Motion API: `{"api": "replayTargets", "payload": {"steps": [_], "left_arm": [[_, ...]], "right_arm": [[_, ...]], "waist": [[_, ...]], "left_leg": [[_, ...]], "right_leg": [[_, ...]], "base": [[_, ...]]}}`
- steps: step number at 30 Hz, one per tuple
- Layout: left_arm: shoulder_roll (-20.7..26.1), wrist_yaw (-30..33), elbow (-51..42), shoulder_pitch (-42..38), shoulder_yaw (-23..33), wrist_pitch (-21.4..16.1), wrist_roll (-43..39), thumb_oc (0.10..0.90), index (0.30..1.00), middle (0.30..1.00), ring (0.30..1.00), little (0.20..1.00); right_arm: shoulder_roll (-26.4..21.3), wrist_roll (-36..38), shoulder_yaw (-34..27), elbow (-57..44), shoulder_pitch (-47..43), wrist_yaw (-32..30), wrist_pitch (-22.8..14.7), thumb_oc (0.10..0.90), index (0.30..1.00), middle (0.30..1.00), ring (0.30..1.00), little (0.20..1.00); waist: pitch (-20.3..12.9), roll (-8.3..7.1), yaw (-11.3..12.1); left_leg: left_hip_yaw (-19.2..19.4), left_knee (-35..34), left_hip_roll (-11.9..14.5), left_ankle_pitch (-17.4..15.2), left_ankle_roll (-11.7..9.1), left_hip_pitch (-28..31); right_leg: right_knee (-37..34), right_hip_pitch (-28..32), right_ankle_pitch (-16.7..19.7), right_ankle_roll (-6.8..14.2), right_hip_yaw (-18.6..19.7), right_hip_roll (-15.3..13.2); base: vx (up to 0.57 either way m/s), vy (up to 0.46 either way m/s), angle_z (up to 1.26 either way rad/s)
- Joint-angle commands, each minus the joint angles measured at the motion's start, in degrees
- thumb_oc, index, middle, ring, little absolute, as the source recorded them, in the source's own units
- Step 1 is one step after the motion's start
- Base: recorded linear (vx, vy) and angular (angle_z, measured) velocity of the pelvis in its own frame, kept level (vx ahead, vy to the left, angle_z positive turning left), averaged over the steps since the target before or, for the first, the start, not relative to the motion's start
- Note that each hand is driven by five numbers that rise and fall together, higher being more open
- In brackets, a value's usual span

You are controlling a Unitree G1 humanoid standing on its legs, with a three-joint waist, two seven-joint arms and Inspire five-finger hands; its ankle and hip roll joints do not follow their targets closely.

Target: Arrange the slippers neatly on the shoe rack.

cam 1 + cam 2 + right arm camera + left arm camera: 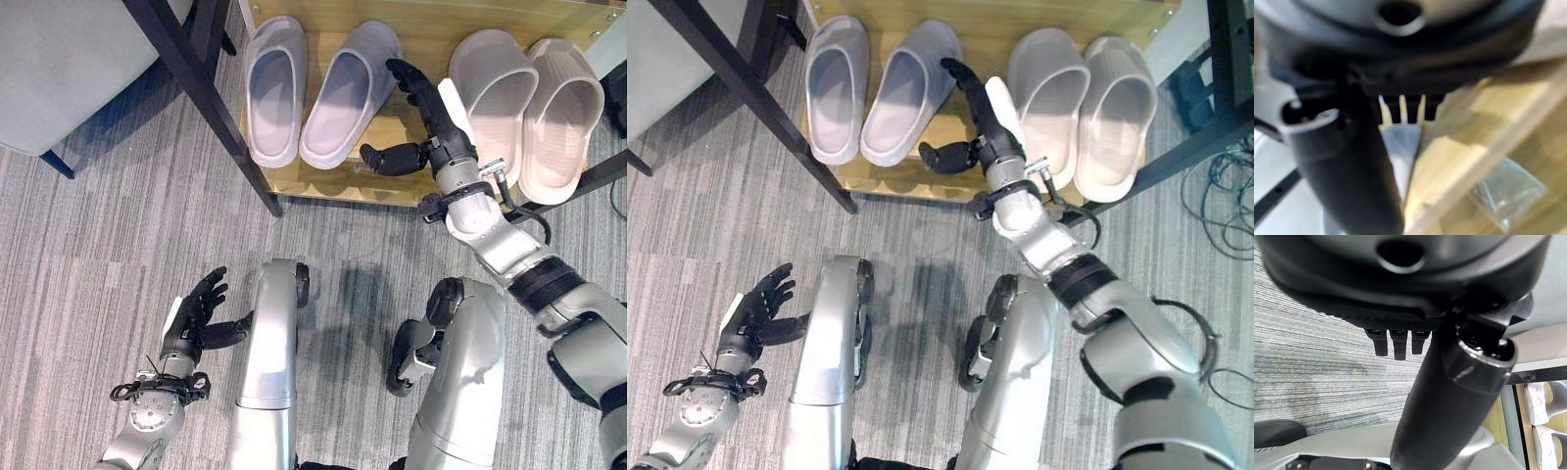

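Resting side by side on the shoe rack [411, 186], the grey slippers [313, 93] and beige slippers [529, 103] looked light, soft and best gripped by the upper strap, with the right hand [426, 122] spread empty between them and the left hand [196, 313] relaxed at seven o'clock.

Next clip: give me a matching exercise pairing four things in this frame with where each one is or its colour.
Things:
1. grey slippers
2. beige slippers
3. right robot hand
4. left robot hand

Descriptions:
A. over the carpet, fingers straight
B. rack's right side
C. over the shoe rack, between the pairs
D. rack's left side

Pairs: 1-D, 2-B, 3-C, 4-A
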Motion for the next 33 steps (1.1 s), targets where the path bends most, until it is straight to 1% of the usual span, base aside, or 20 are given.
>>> {"api": "replayTargets", "payload": {"steps": [1, 2, 7, 8, 10, 12, 14, 16, 17, 22, 31, 33], "left_arm": [[1.2, 0.5, -5.6, 1.1, 0.1, -3.7, 0.0, 0.800, 0.900, 0.900, 0.900, 0.900], [1.4, 0.6, -5.7, 1.2, 0.2, -3.8, 0.1, 0.800, 0.900, 0.900, 0.900, 0.900], [1.6, 0.4, -5.6, 0.7, -0.2, -3.8, -0.1, 0.800, 0.900, 0.900, 0.900, 0.900], [1.9, 0.3, -5.5, 0.8, -0.7, -3.9, -0.3, 0.800, 0.900, 0.900, 0.900, 0.900], [2.0, 0.2, -5.5, 0.5, -0.7, -3.9, -0.4, 0.800, 0.900, 0.900, 0.900, 0.900], [2.5, 0.1, -5.4, 0.6, -1.3, -4.1, -0.5, 0.800, 0.900, 0.900, 0.900, 0.900], [2.8, 0.0, -5.4, 0.3, -1.5, -4.2, -0.3, 0.800, 0.900, 0.900, 0.900, 0.900], [2.9, 0.0, -5.3, -0.3, -1.6, -4.3, -0.3, 0.800, 0.900, 0.900, 0.900, 0.900], [3.1, 0.0, -5.1, -0.6, -2.2, -4.5, -0.2, 0.800, 0.900, 0.900, 0.900, 0.900], [3.8, -0.5, -5.0, -1.2, -2.9, -4.6, -0.1, 0.800, 0.900, 0.900, 0.900, 0.900], [4.7, -1.9, -5.2, -1.6, -3.9, -4.9, -0.6, 0.800, 0.900, 0.900, 0.900, 0.900], [4.6, -2.1, -5.2, -1.9, -3.9, -4.9, -0.7, 0.800, 0.900, 0.900, 0.900, 0.900]], "right_arm": [[-3.5, -4.7, -2.6, -5.2, -7.3, -3.1, -4.1, 0.800, 0.900, 0.900, 0.900, 0.900], [-3.6, -6.3, -2.0, -4.6, -8.0, -3.2, -3.3, 0.800, 0.900, 0.900, 0.900, 0.900], [-2.1, -6.4, 0.2, -1.1, -10.7, -2.5, -2.5, 0.800, 0.900, 0.900, 0.900, 0.900], [-1.3, -6.7, 1.3, 1.2, -11.9, -2.5, -2.1, 0.800, 0.900, 0.900, 0.900, 0.900], [-1.0, -7.1, 2.2, 2.6, -13.5, -2.7, -2.0, 0.800, 0.900, 0.900, 0.900, 0.900], [0.1, -9.1, 4.3, 6.2, -15.8, -3.0, -1.5, 0.800, 0.900, 0.900, 0.900, 0.900], [1.4, -10.4, 6.2, 9.5, -17.7, -2.9, -1.0, 0.800, 0.900, 0.900, 0.900, 0.900], [2.0, -10.5, 6.7, 11.0, -18.6, -2.8, -1.0, 0.800, 0.900, 0.900, 0.900, 0.900], [3.7, -10.3, 7.8, 14.3, -19.5, -2.5, -0.7, 0.800, 0.900, 0.900, 0.900, 0.900], [5.4, -9.5, 9.8, 19.3, -21.3, -1.0, -0.7, 0.800, 0.900, 0.900, 0.900, 0.900], [3.6, -10.6, 14.5, 24.6, -26.0, 0.8, -0.6, 0.800, 0.900, 0.900, 0.900, 0.900], [3.6, -10.6, 14.7, 25.1, -26.6, 0.8, -0.6, 0.800, 0.900, 0.900, 0.900, 0.900]], "waist": [[-2.1, 1.49, 1.4], [-2.1, 1.60, 1.5], [-2.1, 2.17, 2.0], [-2.1, 2.36, 2.2], [-2.1, 2.46, 2.4], [-2.1, 2.62, 2.6], [-2.1, 2.66, 2.8], [-2.1, 2.63, 2.9], [-2.1, 2.55, 3.0], [-2.1, 2.53, 3.6], [-2.1, 1.90, 4.3], [-2.1, 1.93, 4.5]], "left_leg": [[0.0, -6.0, -4.6, 2.4, 1.2, -4.5], [-0.2, -6.1, -4.6, 2.4, 1.2, -4.5], [-1.0, -6.0, -4.6, 2.5, 1.1, -4.5], [-1.0, -5.8, -4.7, 2.9, 1.1, -4.5], [-1.2, -6.1, -4.6, 2.7, 1.0, -4.5], [-1.1, -6.0, -4.7, 3.0, 1.0, -4.5], [-1.1, -6.2, -4.8, 3.0, 0.9, -4.5], [-1.2, -6.4, -4.7, 2.8, 0.9, -4.5], [-1.2, -6.4, -4.9, 3.0, 0.8, -4.5], [-1.2, -6.4, -5.0, 2.8, 0.7, -4.5], [-1.3, -6.7, -5.2, 2.7, 0.4, -4.5], [-1.5, -6.9, -5.1, 2.4, 0.3, -4.5]], "right_leg": [[2.6, 2.3, -4.6, -5.0, 2.0, -3.6], [2.5, 2.3, -4.5, -4.9, 1.8, -3.6], [2.2, 2.3, -4.3, -4.9, 1.2, -3.5], [2.5, 2.3, -4.2, -4.7, 1.3, -3.6], [2.2, 2.3, -4.2, -4.9, 1.0, -3.5], [2.6, 2.3, -4.1, -4.8, 1.2, -3.6], [2.7, 2.3, -4.1, -4.9, 1.3, -3.6], [2.5, 2.3, -4.2, -4.9, 1.1, -3.6], [2.6, 2.3, -4.1, -4.9, 1.3, -3.6], [2.6, 2.3, -3.9, -4.8, 1.5, -3.6], [3.0, 2.3, -4.1, -4.7, 2.0, -4.0], [2.7, 2.3, -4.1, -4.9, 1.7, -4.0]], "base": [[0.00, 0.000, 0.00], [0.00, 0.000, 0.00], [0.00, 0.000, 0.00], [0.00, 0.000, 0.00], [0.00, 0.000, 0.00], [0.00, 0.000, 0.00], [0.00, 0.000, 0.00], [0.00, 0.000, 0.00], [0.00, 0.000, 0.00], [0.00, 0.000, 0.00], [0.00, 0.000, 0.00], [0.00, 0.000, 0.00]]}}
